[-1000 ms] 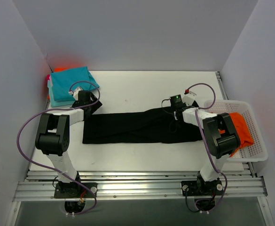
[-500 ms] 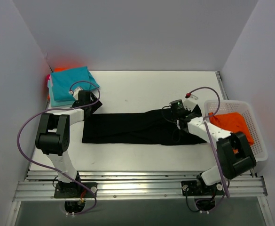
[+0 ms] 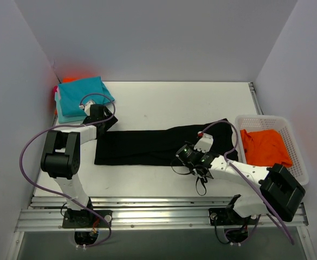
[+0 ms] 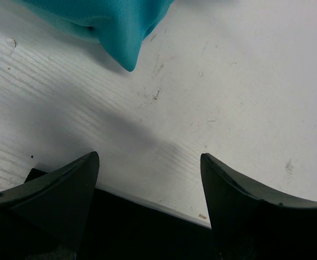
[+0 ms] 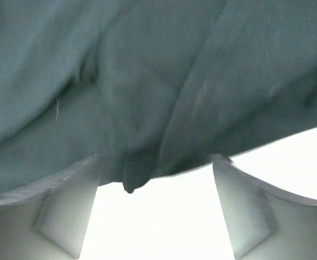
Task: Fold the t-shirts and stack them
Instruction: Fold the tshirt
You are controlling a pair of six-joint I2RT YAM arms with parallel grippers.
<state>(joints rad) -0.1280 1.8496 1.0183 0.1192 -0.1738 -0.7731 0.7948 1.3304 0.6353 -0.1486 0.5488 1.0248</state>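
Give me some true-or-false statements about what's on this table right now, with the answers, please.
1. The black t-shirt lies as a long strip across the table. True.
2. The orange t-shirt lies on the bare table. False: it is inside the white basket.
3. The left gripper is clamped on the teal t-shirts. False: its jaws stand open with nothing between them, and the teal pile lies apart from it.
4. The right gripper is at the black t-shirt's near edge, jaws apart. True.
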